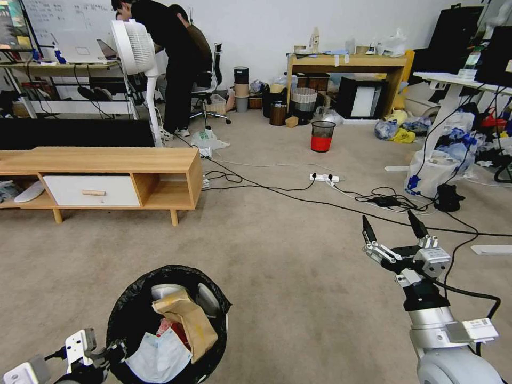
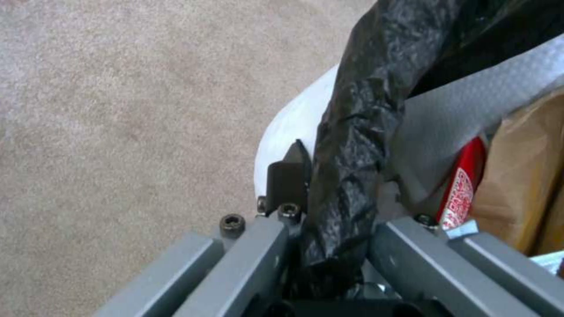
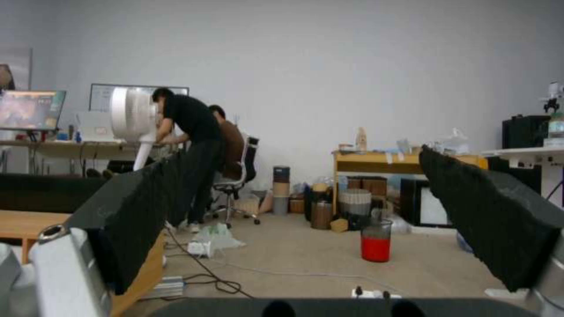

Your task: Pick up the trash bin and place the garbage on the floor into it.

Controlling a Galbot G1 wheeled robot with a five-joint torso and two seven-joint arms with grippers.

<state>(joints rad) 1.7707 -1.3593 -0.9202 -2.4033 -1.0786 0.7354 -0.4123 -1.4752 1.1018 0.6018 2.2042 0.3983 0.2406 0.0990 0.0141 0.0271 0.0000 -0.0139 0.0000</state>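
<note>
The trash bin (image 1: 133, 304), pale grey and lined with a crinkly black bag, hangs low at the left front over the floor (image 1: 298, 277). Inside it lies garbage: a tan cardboard piece (image 1: 186, 317), a red wrapper (image 1: 166, 326) and white tissue (image 1: 157, 357). My left gripper (image 1: 113, 353) is shut on the bin's near rim. The left wrist view shows the left gripper (image 2: 346, 198) pinching the black bag over the pale wall (image 2: 288, 127), with the red wrapper (image 2: 461, 193) beside it. My right gripper (image 1: 394, 228) is open above the carpet at the right, and the right gripper (image 3: 301, 154) points toward the room.
A low wooden TV stand (image 1: 106, 176) is at the left. Black cables and a power strip (image 1: 324, 177) cross the carpet ahead. A red-and-black mesh bin (image 1: 322, 136) stands farther back, bags (image 1: 432, 173) sit at the right, and a flat white piece (image 1: 490, 249) lies at the right edge.
</note>
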